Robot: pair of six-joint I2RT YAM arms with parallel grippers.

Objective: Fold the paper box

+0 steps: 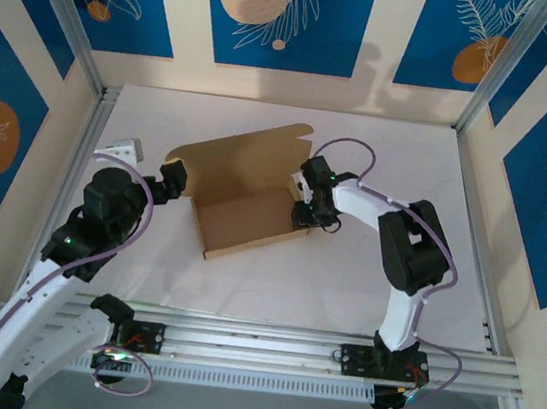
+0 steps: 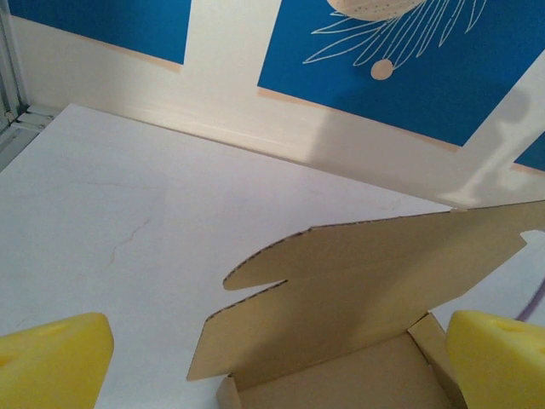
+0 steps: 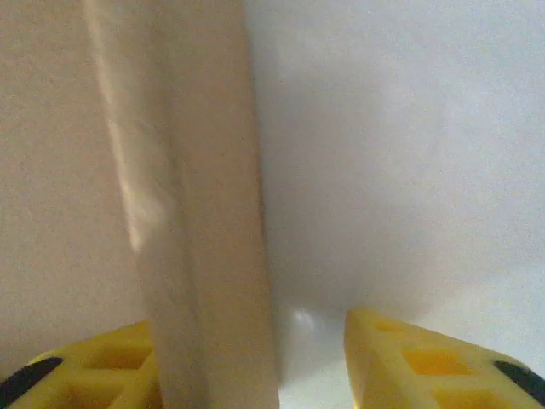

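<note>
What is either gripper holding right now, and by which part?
Nothing is clamped. The right gripper straddles the box's side wall, with a gap showing beside one finger. The left gripper is open, holding nothing.

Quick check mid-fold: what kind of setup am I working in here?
Probably a lab robot cell, not a home: a white table boxed in by aluminium framing, blue patterned backdrop panels on the walls, and an arm-mounting rail along the near edge.

The right claw (image 3: pixel 249 328) straddles the paper box (image 3: pixel 196 213) wall, yellow fingers (image 3: pixel 426 366) apart, over the white table (image 3: pixel 383 153).
</note>
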